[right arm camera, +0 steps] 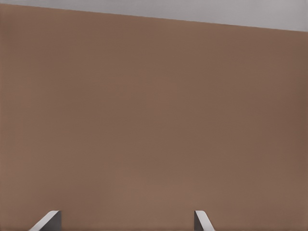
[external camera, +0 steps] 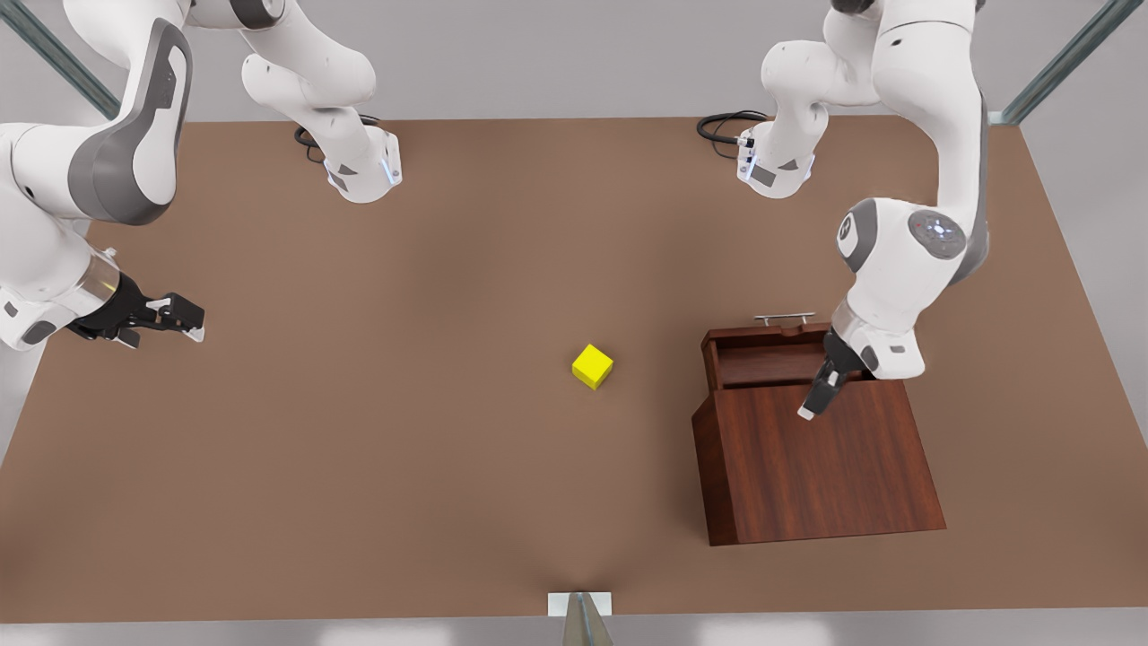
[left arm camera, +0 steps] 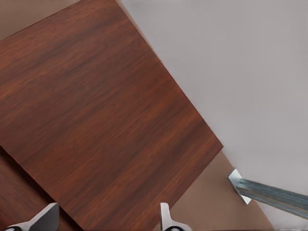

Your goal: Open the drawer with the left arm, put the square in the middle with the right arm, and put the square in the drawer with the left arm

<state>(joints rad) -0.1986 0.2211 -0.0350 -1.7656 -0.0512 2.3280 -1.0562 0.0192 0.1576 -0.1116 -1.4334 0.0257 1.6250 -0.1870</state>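
The yellow square (external camera: pixel 592 366) lies on the brown tabletop near its middle, with no gripper touching it. At the front view's right stands the wooden cabinet (external camera: pixel 816 467). Its drawer (external camera: pixel 762 361) is pulled out toward the far side, silver handle (external camera: pixel 785 317) outermost. My left gripper (external camera: pixel 818 395) hangs open over the cabinet top by the drawer's opening; its wrist view looks down on the cabinet top (left arm camera: pixel 106 125) between the spread fingertips (left arm camera: pixel 166 219). My right gripper (external camera: pixel 184 318) waits open and holding nothing at the front view's far left, over bare table (right arm camera: pixel 154 125).
Both arm bases (external camera: pixel 363 170) (external camera: pixel 776 166) with black cables stand at the table's far edge. Metal frame struts (external camera: pixel 1063 63) rise at the back corners. A small bracket (external camera: pixel 580 606) sits at the near edge. Open tabletop lies between the square and the right gripper.
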